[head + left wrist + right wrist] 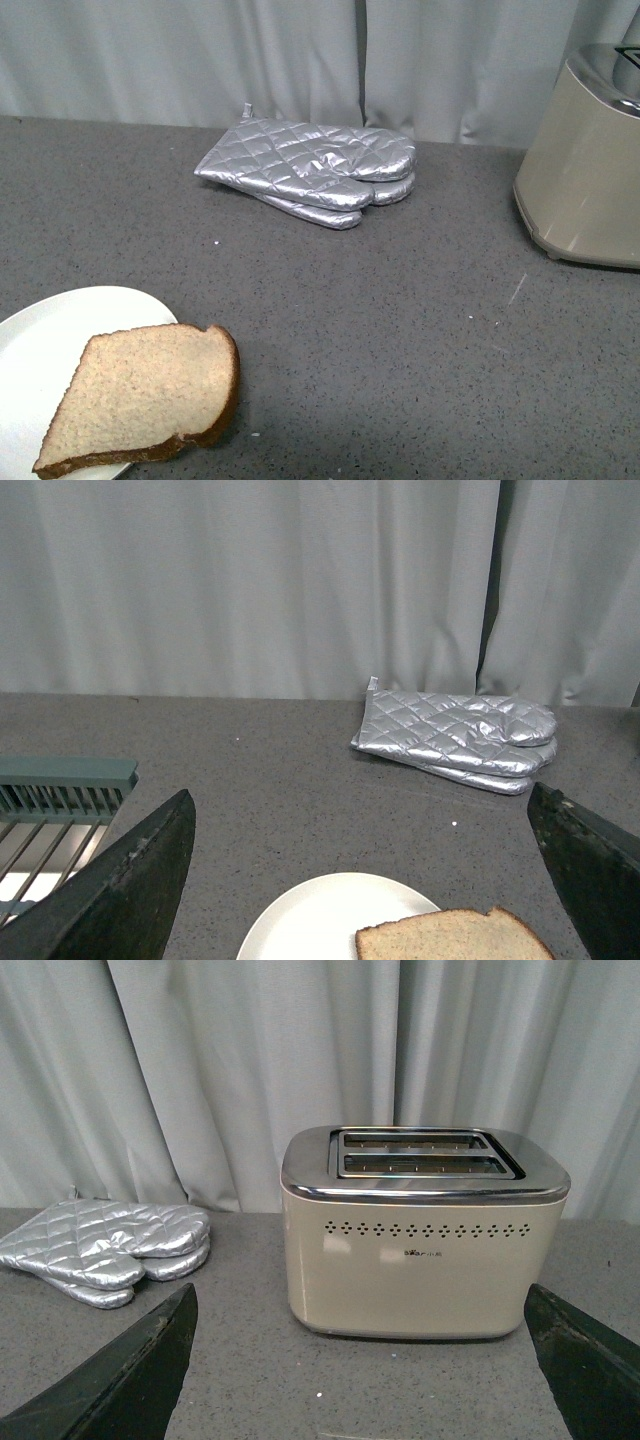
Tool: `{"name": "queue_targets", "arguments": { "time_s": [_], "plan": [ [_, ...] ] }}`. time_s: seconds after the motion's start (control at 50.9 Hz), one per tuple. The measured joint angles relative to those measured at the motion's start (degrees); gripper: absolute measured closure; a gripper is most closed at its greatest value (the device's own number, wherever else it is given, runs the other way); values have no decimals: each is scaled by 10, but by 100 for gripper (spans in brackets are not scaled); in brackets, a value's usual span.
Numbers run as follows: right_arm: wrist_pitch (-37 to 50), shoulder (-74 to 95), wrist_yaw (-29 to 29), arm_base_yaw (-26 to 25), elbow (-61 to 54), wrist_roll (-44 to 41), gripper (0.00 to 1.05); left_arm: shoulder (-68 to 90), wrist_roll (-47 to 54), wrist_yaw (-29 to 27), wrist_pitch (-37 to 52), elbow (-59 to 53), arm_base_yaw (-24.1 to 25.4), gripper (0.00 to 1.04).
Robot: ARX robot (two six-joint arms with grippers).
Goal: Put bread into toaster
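Observation:
A slice of brown bread (145, 395) lies half on a white plate (40, 350) at the front left of the grey counter, its crust edge hanging over the plate's rim. The beige toaster (585, 165) stands at the far right, cut by the frame edge. Neither arm shows in the front view. In the left wrist view my left gripper (370, 880) is open, its dark fingers (130, 890) wide apart, with the bread (455, 938) and plate (320, 915) below between them. My right gripper (365, 1360) is open too, facing the toaster (425, 1235), whose two top slots are empty.
A pair of silver quilted oven mitts (315, 170) lies at the back middle of the counter, also in the left wrist view (460, 738) and the right wrist view (105, 1245). A green-framed rack (55, 800) sits beside the plate. Grey curtains hang behind.

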Motion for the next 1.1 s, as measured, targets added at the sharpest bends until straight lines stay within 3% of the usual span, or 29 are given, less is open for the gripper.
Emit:
{"name": "queue_targets", "arguments": {
  "time_s": [1.101],
  "plan": [
    [0, 0, 0, 0, 0, 0, 9, 0, 0, 0, 0, 0, 0, 7]
  ]
}}
